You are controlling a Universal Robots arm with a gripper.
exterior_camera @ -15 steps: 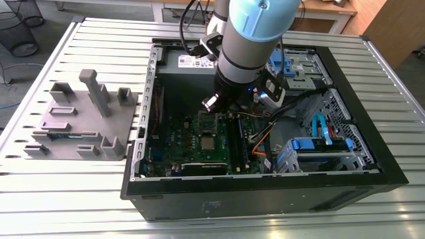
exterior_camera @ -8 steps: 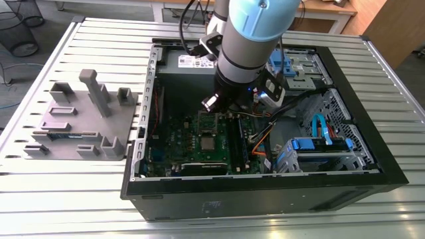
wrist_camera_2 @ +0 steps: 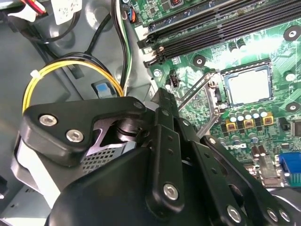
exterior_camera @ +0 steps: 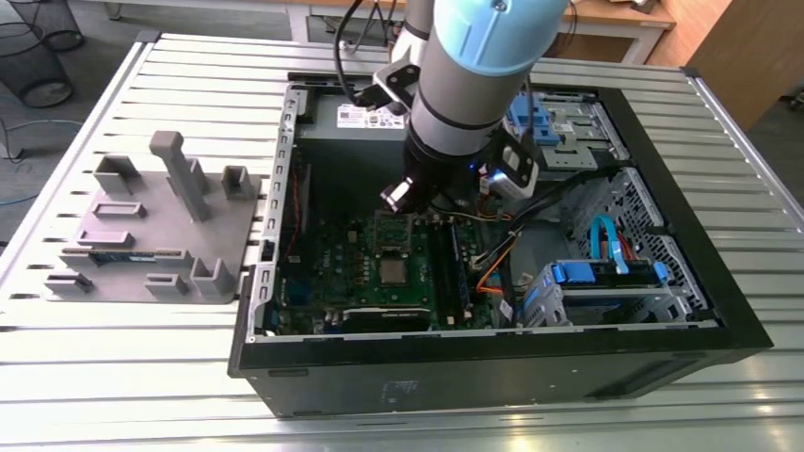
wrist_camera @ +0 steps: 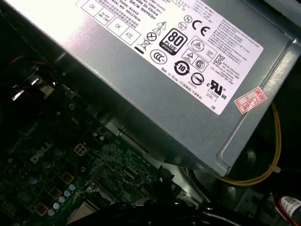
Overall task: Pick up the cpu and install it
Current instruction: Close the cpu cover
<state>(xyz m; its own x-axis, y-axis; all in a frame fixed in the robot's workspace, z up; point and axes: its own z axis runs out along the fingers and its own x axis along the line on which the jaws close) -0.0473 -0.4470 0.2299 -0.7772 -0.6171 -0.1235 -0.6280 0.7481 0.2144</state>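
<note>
Item inspected: the cpu (wrist_camera_2: 248, 86). It lies flat in the socket on the motherboard (wrist_camera_2: 193, 70), silver lid up, with its pale rim inside the socket frame. Taking the power supply box (wrist_camera: 178, 70) as reference, the socket sits well apart from it, out on the middle of the board, beside the memory slots (wrist_camera_2: 221, 26). The retention lever (wrist_camera_2: 195, 92) stands up at a slant beside the socket, so the chip appears seated but not clamped. The gripper (exterior_camera: 430, 201) hangs inside the computer case (exterior_camera: 503, 377), between the power supply box and the socket, above the board and touching nothing that can be seen. The jaws are shut, and nothing is seen in them. Handling assessment: the chip is judged light, thin and stiff. The polished lid is likely slippery, and the underside contacts are likely easily damaged. A hold should be taken on two opposite edges at the rim, keeping the chip level and never pressing on the lid.
</note>
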